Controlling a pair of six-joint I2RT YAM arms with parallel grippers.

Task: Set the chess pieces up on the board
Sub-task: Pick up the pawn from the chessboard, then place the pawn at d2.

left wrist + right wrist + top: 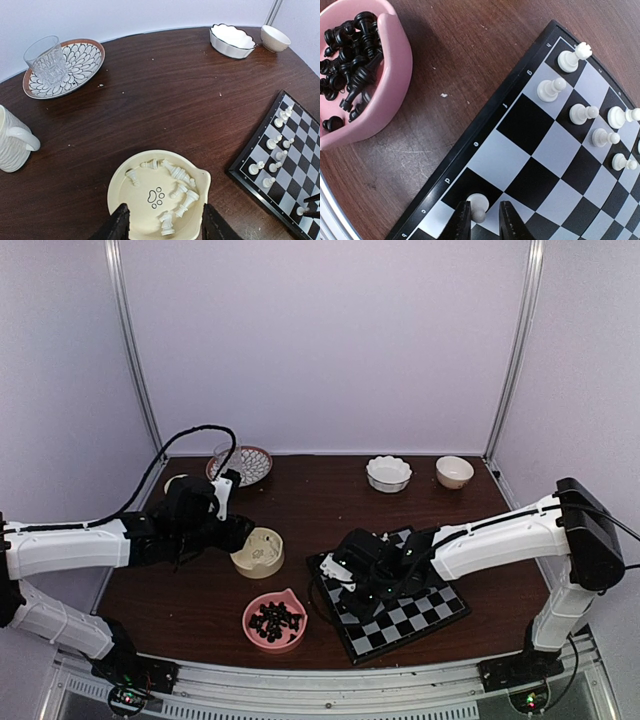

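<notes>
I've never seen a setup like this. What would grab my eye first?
Probably the black-and-white chessboard at the front right, with the right tool straddling a white pawn near its edge. Next come the pink bowl of black pieces beside the board, and the cream dish of white pieces under the left tool.

Dark wood-grain bench point(170, 100) with a faint scuffed sheen, glossy smooth board point(520, 182), smooth cream plastic chessmen point(550, 90), matt pink plastic bowl point(390, 70), clear ribbed glass point(47, 60)
</notes>
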